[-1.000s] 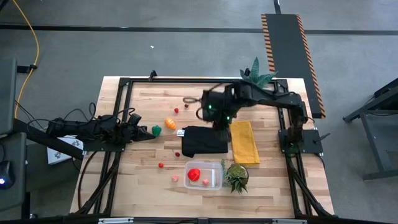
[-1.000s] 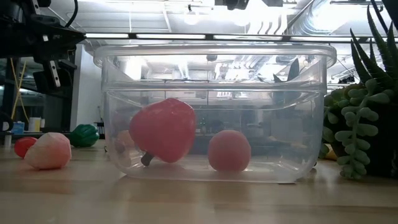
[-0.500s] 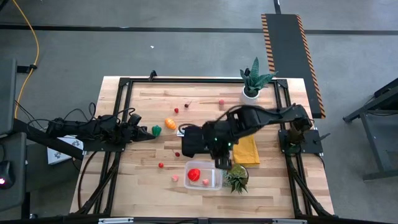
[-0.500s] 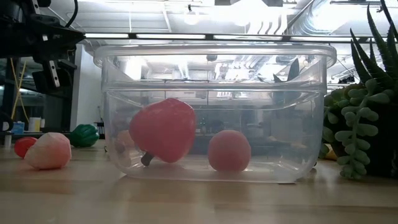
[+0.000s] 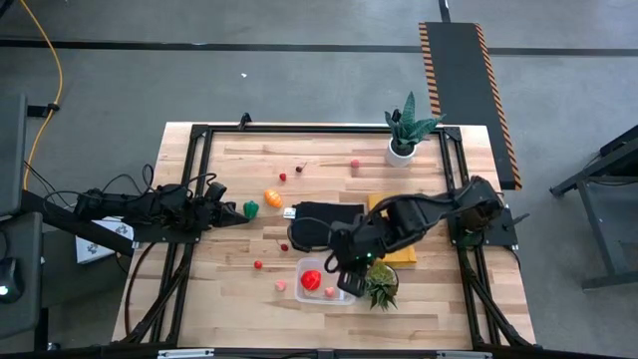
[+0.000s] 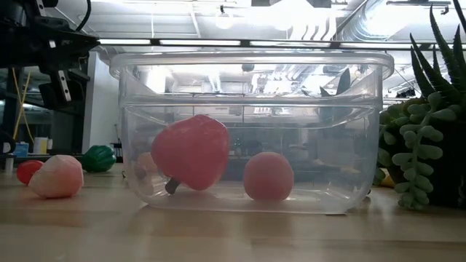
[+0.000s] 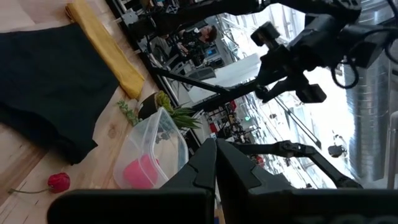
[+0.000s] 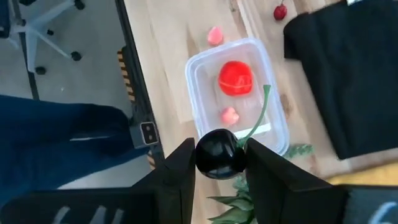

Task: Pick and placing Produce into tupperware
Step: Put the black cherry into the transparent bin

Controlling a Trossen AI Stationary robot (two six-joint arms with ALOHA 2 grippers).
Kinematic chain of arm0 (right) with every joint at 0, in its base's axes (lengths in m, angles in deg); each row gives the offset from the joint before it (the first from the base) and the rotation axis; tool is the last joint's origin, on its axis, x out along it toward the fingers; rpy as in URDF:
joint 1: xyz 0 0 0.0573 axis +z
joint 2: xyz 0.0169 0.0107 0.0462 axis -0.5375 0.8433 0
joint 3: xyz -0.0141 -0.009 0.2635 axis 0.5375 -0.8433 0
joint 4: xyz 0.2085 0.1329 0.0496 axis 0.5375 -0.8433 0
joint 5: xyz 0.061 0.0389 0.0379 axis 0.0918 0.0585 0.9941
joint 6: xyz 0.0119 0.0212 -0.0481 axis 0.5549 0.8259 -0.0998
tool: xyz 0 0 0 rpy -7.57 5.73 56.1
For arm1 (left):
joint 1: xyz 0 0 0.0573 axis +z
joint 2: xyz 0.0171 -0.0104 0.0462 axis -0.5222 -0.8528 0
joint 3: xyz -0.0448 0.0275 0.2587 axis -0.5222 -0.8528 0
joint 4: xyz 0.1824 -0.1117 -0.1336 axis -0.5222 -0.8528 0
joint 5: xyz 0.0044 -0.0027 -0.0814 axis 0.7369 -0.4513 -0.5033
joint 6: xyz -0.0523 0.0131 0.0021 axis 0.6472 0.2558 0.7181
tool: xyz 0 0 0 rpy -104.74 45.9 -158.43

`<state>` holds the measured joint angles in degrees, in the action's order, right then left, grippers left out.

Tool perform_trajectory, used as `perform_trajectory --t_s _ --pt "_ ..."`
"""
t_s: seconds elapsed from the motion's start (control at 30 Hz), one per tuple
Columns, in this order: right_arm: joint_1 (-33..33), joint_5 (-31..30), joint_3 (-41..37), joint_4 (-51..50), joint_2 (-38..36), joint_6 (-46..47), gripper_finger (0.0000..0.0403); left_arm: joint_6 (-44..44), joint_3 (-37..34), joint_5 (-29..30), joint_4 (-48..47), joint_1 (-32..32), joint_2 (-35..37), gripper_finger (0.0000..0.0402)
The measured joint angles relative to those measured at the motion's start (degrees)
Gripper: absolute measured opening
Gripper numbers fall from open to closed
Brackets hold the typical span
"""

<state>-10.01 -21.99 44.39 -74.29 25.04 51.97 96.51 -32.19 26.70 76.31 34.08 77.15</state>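
Note:
My right gripper (image 5: 348,278) hangs over the clear tupperware (image 5: 327,280), shut on a dark cherry (image 8: 216,154) with a green stem (image 8: 259,117). The tub (image 8: 239,93) holds a red fruit (image 8: 236,79) and a pink one (image 8: 229,115); both rest on its floor in the low view (image 6: 191,153). My left gripper (image 5: 235,213) is shut and empty at the table's left, beside the green produce (image 5: 250,208). An orange piece (image 5: 272,197) and small berries (image 5: 257,264) lie on the wood. My right gripper pinches the dark cherry's round body (image 8: 205,155) between its two fingers (image 8: 180,167), pointing down from above. The cherry is lifted clear over the tub's edge. Its green stem (image 8: 261,106) sticks out free past the fingers.
A black cloth (image 5: 324,224) and a yellow cloth (image 5: 394,234) lie just beyond the tub. A spiky succulent (image 5: 380,284) stands right of the tub, and a potted plant (image 5: 404,130) stands at the far right. A pink berry (image 6: 54,177) lies left of the tub.
My right gripper has swung from the table's far middle toward the near edge, crossing the black cloth, and now stands over the tupperware.

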Motion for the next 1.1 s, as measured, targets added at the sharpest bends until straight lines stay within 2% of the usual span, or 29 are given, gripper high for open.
perform_trajectory --t_s 0.47,0.6,0.87,1.1 --pt "2.47 -1.07 0.0 0.11 8.48 9.25 0.0096 -0.28 -0.01 0.0 0.0 0.01 0.01 0.0001" --pt "2.4 -2.97 0.0 1.28 10.96 8.56 0.0096 -0.28 -0.01 -0.02 -0.01 0.01 -0.01 0.0001" --pt "2.4 -1.5 -0.02 4.17 17.64 5.44 0.0096 -0.37 0.0 -1.59 0.16 0.0 0.0 0.0001" --pt "1.95 -2.53 -0.02 4.11 20.64 3.2 0.0096 -0.63 0.0 -2.54 0.47 0.01 -0.01 0.0001"
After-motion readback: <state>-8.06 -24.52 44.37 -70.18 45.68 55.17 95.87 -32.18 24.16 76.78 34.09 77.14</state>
